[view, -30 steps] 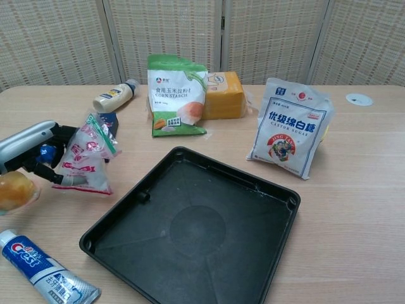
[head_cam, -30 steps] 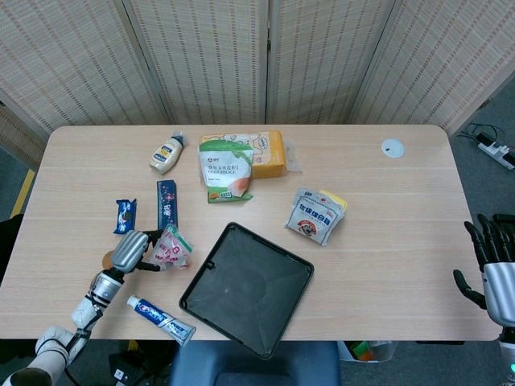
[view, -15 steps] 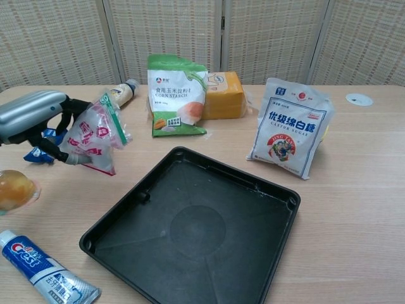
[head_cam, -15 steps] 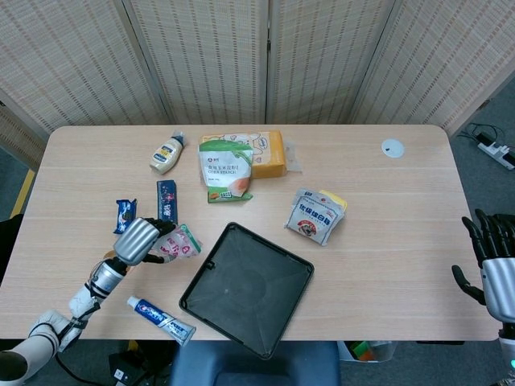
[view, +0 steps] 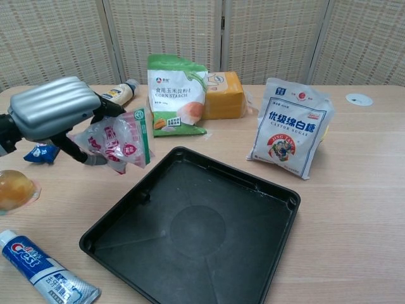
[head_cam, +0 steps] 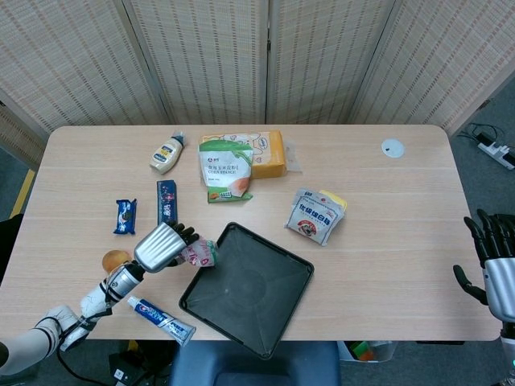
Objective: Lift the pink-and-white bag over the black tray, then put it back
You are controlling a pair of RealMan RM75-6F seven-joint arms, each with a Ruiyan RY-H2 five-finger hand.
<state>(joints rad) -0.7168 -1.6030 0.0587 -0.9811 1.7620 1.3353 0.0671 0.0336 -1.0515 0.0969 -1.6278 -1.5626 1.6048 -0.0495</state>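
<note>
My left hand (head_cam: 159, 246) (view: 54, 114) grips the pink-and-white bag (head_cam: 199, 254) (view: 117, 140) and holds it in the air above the table. The bag hangs at the left edge of the black tray (head_cam: 249, 289) (view: 202, 234), just reaching over its rim in the head view. The tray lies empty on the table's front middle. My right hand (head_cam: 492, 269) hangs off the table's right edge with its fingers spread and nothing in it; the chest view does not show it.
A toothpaste tube (head_cam: 161, 320) (view: 44, 273) and a small wrapped bun (head_cam: 114, 260) (view: 14, 189) lie front left. Behind are blue snack packs (head_cam: 166, 201), a mayonnaise bottle (head_cam: 166, 153), a corn starch bag (view: 176, 95), an orange box (view: 224, 95) and a sugar bag (view: 291, 126).
My left hand has lifted the pink-and-white bag off the table and carried it right, from beside the blue snack packs to the tray's left edge. The right hand barely moved.
</note>
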